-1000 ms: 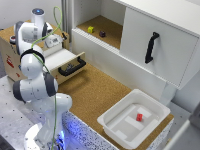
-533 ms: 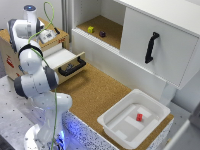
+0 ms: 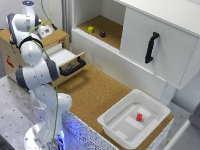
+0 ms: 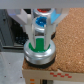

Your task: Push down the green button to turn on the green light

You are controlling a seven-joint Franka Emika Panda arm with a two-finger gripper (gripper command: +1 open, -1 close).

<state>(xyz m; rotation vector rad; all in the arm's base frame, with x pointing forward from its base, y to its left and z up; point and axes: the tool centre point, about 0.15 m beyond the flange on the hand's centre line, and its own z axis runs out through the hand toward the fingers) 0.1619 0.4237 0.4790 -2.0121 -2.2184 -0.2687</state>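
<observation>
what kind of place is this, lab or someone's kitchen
Most likely a robot lab test bench, not a kitchen. A Franka arm stands on a perforated metal table, beside a mock-up white cabinet on cork board, and its claw hangs over the green button.

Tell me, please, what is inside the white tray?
Inside the white tray lies one small red block; otherwise only its bare floor shows. The near wall hides a little floor.
</observation>
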